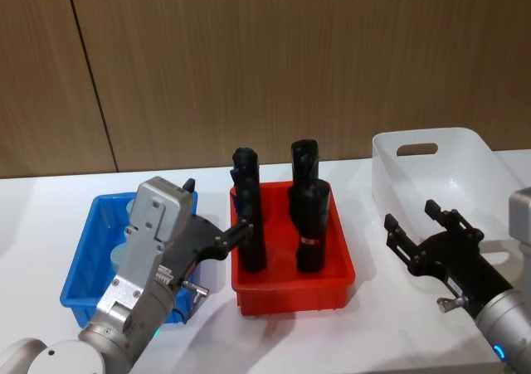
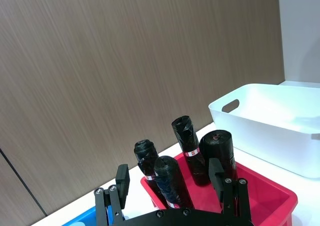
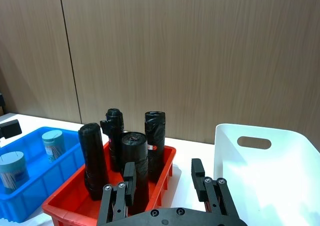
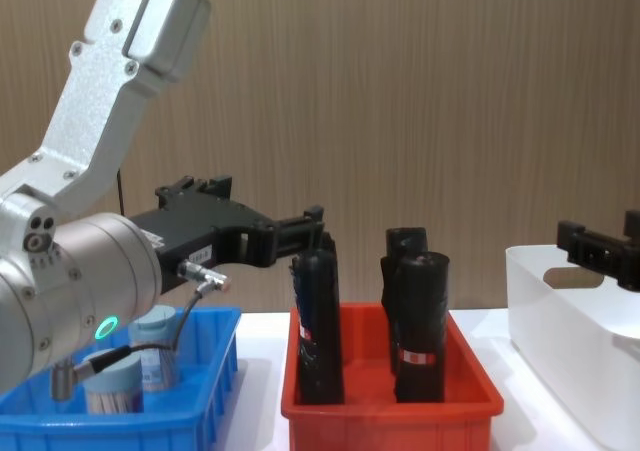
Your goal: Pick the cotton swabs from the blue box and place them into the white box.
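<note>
Head view: the left gripper [image 1: 216, 208], fingers spread and empty, hung over the right side of the blue box [image 1: 81, 262] at lower left, which held what looked like two jars of cotton swabs [image 3: 53, 143]. Four black rolls [image 1: 307, 216] stood in one red bin [image 1: 290, 295], centre. The right gripper [image 1: 411, 216], likewise spread, sat before the one white box [image 1: 452, 175], right.
</note>
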`<state>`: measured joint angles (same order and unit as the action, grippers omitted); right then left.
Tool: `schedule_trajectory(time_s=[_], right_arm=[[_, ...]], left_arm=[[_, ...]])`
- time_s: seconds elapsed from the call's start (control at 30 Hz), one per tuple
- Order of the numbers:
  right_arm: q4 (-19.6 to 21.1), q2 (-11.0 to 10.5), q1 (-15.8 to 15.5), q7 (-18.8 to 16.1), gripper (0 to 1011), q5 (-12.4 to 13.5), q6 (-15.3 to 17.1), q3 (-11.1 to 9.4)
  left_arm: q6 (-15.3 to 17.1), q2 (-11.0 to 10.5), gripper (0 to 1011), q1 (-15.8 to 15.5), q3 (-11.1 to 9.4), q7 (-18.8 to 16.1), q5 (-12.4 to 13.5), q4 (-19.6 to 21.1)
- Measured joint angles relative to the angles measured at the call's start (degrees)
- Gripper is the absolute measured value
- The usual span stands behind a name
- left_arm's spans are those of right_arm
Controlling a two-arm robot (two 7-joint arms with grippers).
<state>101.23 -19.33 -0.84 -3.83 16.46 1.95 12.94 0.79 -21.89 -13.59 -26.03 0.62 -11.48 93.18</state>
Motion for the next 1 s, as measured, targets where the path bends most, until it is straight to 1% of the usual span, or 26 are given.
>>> schedule_trajectory(time_s=[1.0], right_arm=[[0.0, 0.0, 0.0, 0.0, 688, 0.0, 0.0, 0.0]], left_arm=[[0.0, 0.0, 1004, 0.0, 0.0, 0.0, 0.0, 0.0]])
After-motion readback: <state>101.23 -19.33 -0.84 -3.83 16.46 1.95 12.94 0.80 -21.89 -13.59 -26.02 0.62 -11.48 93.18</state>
